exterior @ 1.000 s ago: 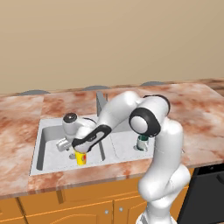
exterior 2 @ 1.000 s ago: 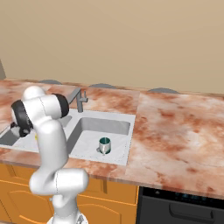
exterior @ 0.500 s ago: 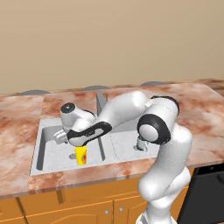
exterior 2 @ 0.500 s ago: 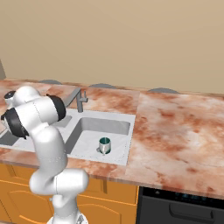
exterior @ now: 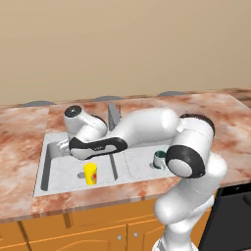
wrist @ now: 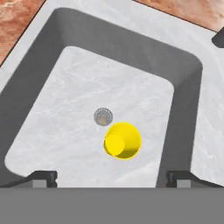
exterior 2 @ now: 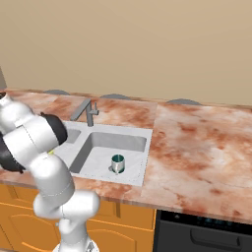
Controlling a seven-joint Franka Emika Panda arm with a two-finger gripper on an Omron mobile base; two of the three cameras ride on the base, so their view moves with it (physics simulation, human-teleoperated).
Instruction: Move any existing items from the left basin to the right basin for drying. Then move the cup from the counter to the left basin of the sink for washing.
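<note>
Here the white arm (exterior: pixel 147 128) reaches from the lower right across the sink (exterior: pixel 49 142), its forearm lying nearly level over the divider and its hand above the left basin (wrist: pixel 65 109), pointing down into it. The jaws stand spread wide and released, gripping nothing; one dark fingertip (wrist: pixel 43 177) shows at each side of the hand view, well clear of the cup (wrist: pixel 123 140). That yellow cup stands upright on the left basin's floor, just beside the round drain (wrist: pixel 103 116). The mug (exterior 2: pixel 117 163) sits upright in the right basin (exterior 2: pixel 123 142), and marbled surface (exterior 2: pixel 197 142) surrounds the sink.
</note>
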